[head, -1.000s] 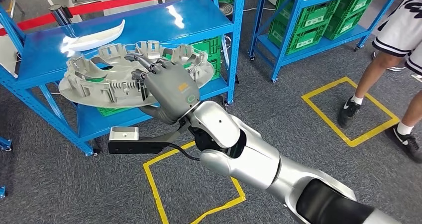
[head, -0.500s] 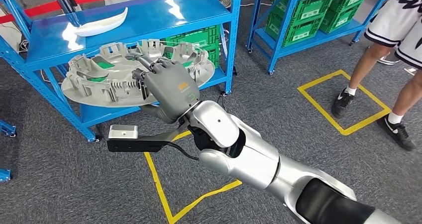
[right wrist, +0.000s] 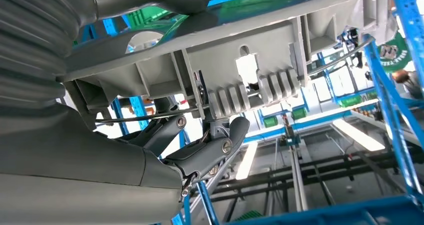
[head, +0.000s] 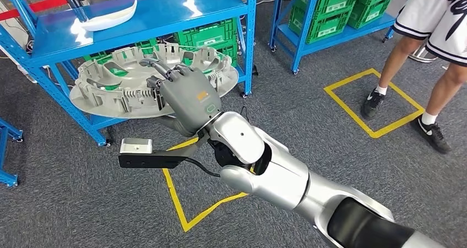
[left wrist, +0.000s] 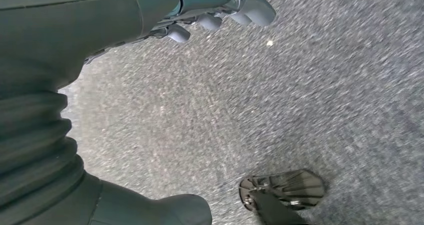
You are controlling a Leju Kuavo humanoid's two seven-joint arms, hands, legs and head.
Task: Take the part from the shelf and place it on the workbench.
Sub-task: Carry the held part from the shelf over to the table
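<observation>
A large round grey plastic part (head: 121,85) with ribbed tabs around its rim is off the shelf, level in front of the blue shelf (head: 154,16). My right hand (head: 187,96) grips its near rim, fingers over the top and thumb underneath. In the right wrist view the part (right wrist: 250,50) lies across the hand, and dark fingers (right wrist: 215,145) hook into its ribbed edge. My left hand (left wrist: 220,10) hangs over grey carpet with nothing in it, its fingers apart from the thumb.
A white curved piece (head: 107,21) lies on the shelf's top board, green crates (head: 206,36) below. A second blue shelf (head: 330,5) with green crates stands further right. A person (head: 435,33) stands at the far right beside a yellow taped square (head: 380,102). Another taped square (head: 182,204) lies under my arm.
The whole picture has shifted: the camera has drawn back from the shelf, which now sits higher and further off. My right hand keeps its grip on the grey part.
</observation>
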